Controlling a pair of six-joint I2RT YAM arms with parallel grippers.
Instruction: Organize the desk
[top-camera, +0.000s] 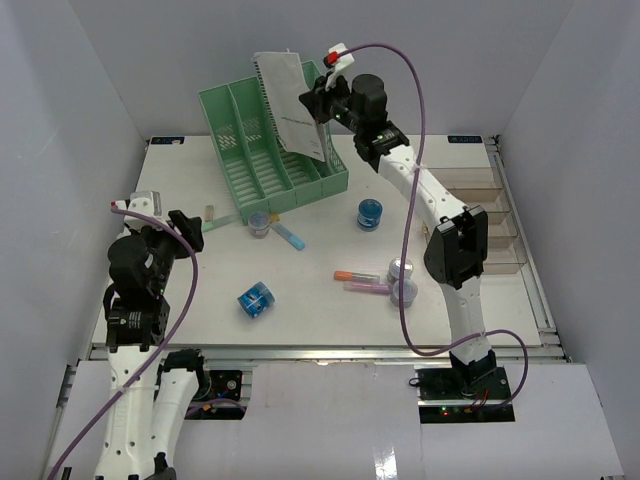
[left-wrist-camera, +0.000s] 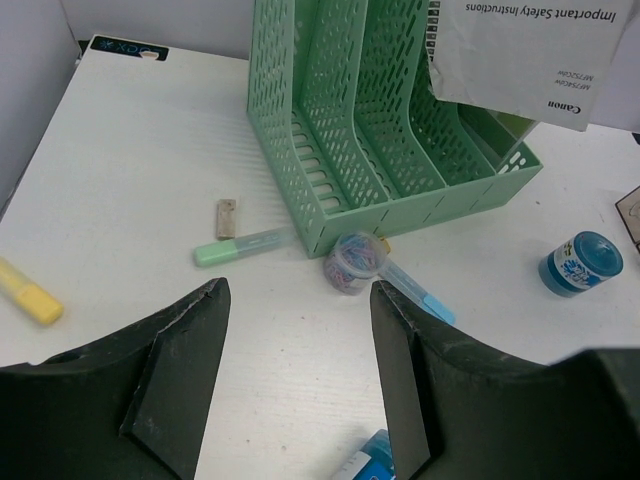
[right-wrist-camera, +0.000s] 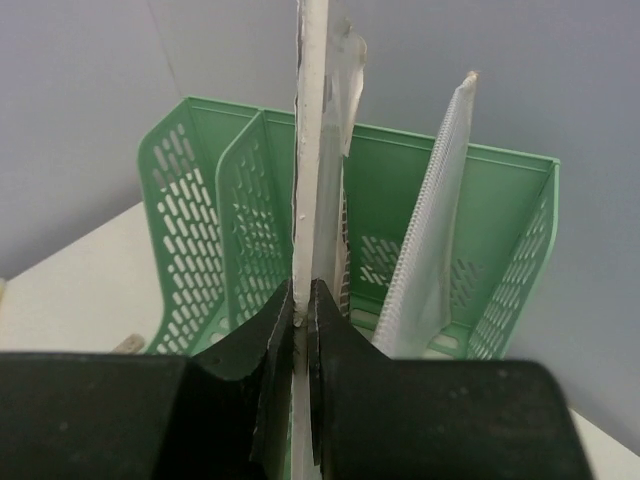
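Right gripper (right-wrist-camera: 302, 296) clamps booklet (top-camera: 287, 100) above rack (top-camera: 255, 150); left gripper (left-wrist-camera: 298, 290) spread, empty; desk (top-camera: 320, 318) long axis left-right.

Outstretched right gripper (right-wrist-camera: 302, 300) clamped; left gripper (left-wrist-camera: 300, 292) agape, raised.

Green file rack (top-camera: 225, 135), white instruction booklet (top-camera: 290, 100) tilted over it, spiral notebook (right-wrist-camera: 430, 220) upright in one slot. Paperclip jar (left-wrist-camera: 352, 262), green highlighter (left-wrist-camera: 240, 245) and blue highlighter (top-camera: 291, 237) just in front. Blue tub (top-camera: 369, 214), blue box (top-camera: 255, 299) and two small jars (top-camera: 402, 281) lie scattered. Clear tray (top-camera: 490, 225) far right.
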